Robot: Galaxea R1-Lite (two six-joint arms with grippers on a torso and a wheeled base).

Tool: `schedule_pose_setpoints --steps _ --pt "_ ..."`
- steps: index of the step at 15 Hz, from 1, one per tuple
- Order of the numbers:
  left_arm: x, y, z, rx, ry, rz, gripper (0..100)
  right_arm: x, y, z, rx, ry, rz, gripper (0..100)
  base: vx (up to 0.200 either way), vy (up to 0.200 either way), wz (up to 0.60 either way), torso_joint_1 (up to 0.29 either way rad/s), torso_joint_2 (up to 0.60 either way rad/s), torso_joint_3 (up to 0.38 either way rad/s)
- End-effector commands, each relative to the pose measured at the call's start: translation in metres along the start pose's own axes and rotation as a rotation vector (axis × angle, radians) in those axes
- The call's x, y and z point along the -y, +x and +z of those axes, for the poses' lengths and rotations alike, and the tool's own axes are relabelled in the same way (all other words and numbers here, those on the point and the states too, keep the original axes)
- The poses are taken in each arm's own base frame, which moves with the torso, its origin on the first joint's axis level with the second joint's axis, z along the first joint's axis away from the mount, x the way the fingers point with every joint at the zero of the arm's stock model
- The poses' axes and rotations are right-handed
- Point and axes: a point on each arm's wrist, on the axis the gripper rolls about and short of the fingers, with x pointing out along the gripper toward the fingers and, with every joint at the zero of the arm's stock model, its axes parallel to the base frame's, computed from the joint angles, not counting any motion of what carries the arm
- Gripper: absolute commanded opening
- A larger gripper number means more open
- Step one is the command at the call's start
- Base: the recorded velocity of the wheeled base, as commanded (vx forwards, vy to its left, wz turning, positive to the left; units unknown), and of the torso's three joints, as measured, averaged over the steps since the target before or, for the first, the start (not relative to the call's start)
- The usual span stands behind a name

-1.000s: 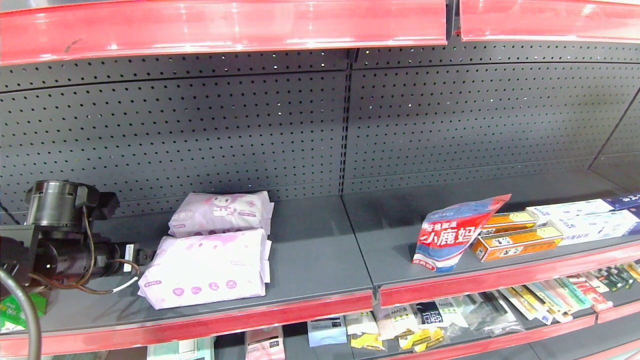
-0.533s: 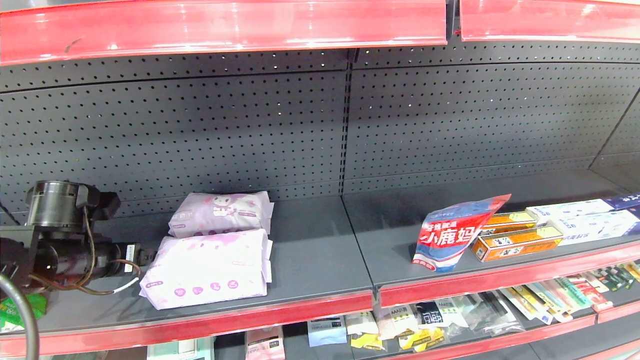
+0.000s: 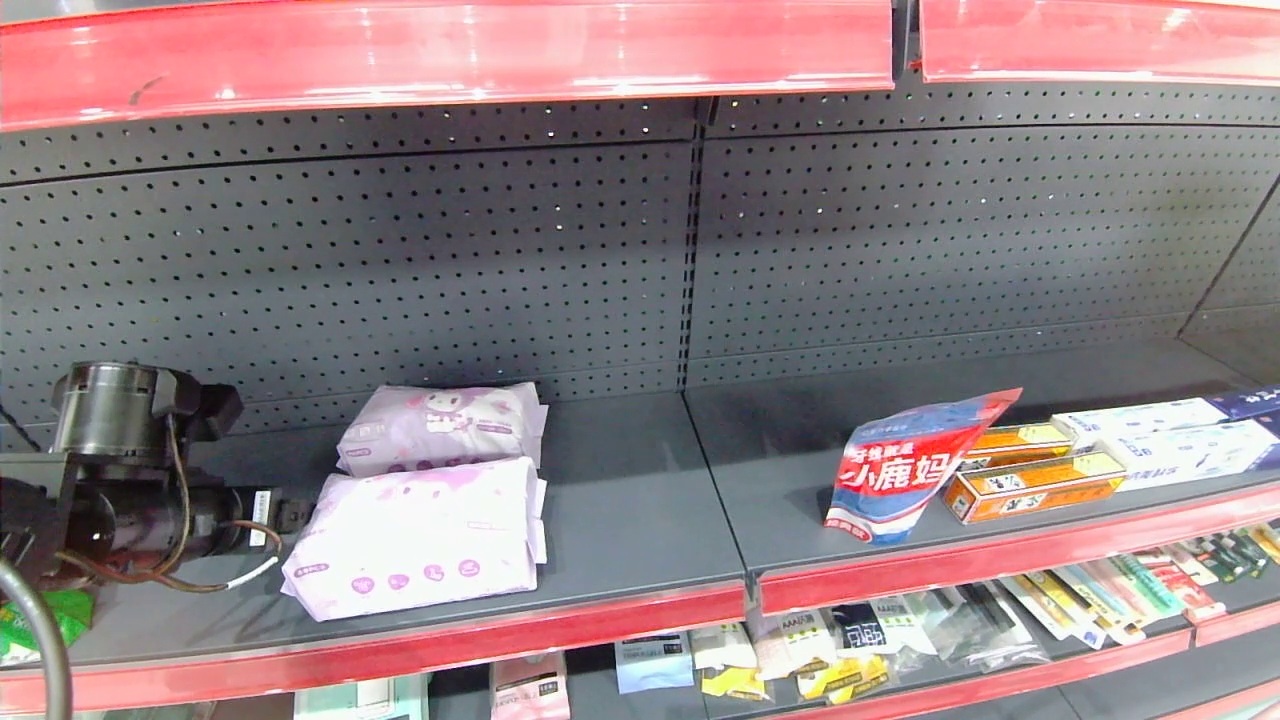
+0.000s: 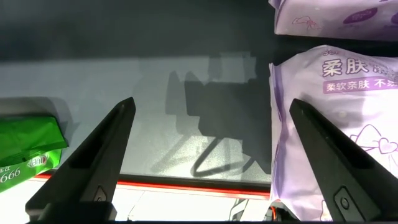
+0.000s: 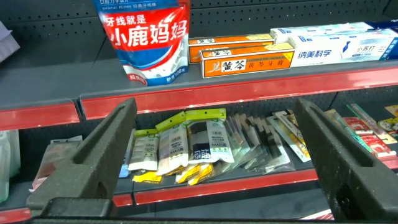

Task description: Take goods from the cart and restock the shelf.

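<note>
Two pale purple soft packs lie on the left part of the grey shelf board (image 3: 640, 500), the front pack (image 3: 420, 535) before the rear pack (image 3: 440, 428). My left gripper (image 4: 211, 168) is open just above the board, level with the front pack (image 4: 348, 124). One finger (image 4: 336, 168) is against that pack's left end, and nothing is between the fingers. In the head view the left arm (image 3: 130, 500) reaches in from the left. My right gripper (image 5: 214, 162) is open and holds nothing, in front of the shelf edge below a blue and red pouch (image 5: 149, 40).
The blue and red pouch (image 3: 905, 465) leans on orange boxes (image 3: 1040, 485), with white and blue boxes (image 3: 1170, 435) beyond. A green pack (image 4: 28, 152) lies left of the left gripper. The lower shelf (image 5: 205, 190) holds several small hanging packets. Bare board spans the middle.
The left arm and the front purple pack have shifted slightly to the right. Everything else stays as it was.
</note>
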Motion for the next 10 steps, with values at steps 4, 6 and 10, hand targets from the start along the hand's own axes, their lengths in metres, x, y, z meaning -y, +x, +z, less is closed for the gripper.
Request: schedule_pose_setpoints --steps 4,6,10 --pt "-0.0001 -0.0005 0.0001 0.002 0.000 0.000 100 0.0000 0.0001 0.0001 -0.001 0.000 0.000 100 0.000 0.000 0.00 0.000 0.00 0.000" --pt "0.0003 -0.0006 0.0001 0.002 0.001 -0.001 100 0.0000 0.0001 0.0001 -0.001 0.000 0.000 100 0.000 0.000 0.00 0.000 0.00 0.000" --pt "0.0003 -0.0005 -0.0008 -0.001 0.002 -0.001 100 0.0000 0.0001 0.0001 -0.001 -0.001 0.000 100 0.000 0.000 0.00 0.000 0.00 0.000"
